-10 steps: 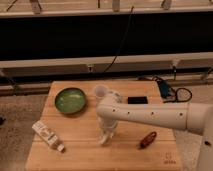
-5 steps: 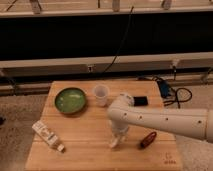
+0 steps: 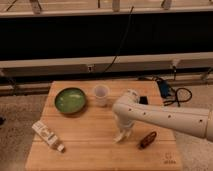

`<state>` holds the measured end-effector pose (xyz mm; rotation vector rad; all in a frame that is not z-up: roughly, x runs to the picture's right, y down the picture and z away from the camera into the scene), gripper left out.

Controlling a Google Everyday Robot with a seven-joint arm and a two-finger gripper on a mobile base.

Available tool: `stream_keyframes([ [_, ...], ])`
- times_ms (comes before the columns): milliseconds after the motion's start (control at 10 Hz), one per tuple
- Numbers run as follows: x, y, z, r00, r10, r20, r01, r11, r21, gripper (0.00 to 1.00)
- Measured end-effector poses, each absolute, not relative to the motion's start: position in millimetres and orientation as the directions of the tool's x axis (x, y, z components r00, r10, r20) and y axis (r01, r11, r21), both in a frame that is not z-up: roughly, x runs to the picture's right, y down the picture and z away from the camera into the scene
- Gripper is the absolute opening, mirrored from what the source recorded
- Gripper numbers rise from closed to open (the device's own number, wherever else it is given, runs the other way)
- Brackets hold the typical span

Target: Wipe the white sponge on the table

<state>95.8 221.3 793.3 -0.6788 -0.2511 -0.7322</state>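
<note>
Claw (image 3: 122, 134) low over the table (image 3: 85, 150) — white sponge (image 3: 119, 138) seemingly beneath; logo (image 3: 170, 161) illegible.

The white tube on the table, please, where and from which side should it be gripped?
Mid-body, from above, closing across its narrow width: the tube lies flat and diagonal on the table. The pincer is down at the table's centre-right.

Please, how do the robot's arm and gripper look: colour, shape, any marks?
The arm is a thick, rounded, off-white tube with a row of small dark dots along its side and a bulbous joint. The gripper, low over the table right of centre, is the same pale colour.
</note>
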Motion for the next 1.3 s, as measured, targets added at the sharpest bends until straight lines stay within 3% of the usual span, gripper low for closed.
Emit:
stream_keyframes([
  [500, 55.3, 205.0, 816.0, 0.687, -0.545, 0.481, 0.727, 0.528, -0.439, 0.00],
  [900, 17.0, 207.4, 806.8, 0.610, -0.566, 0.555, 0.789, 0.504, -0.353, 0.00],
  [1300, 22.9, 205.9, 810.3, 0.638, -0.554, 0.535, 0.767, 0.513, -0.385, 0.00],
])
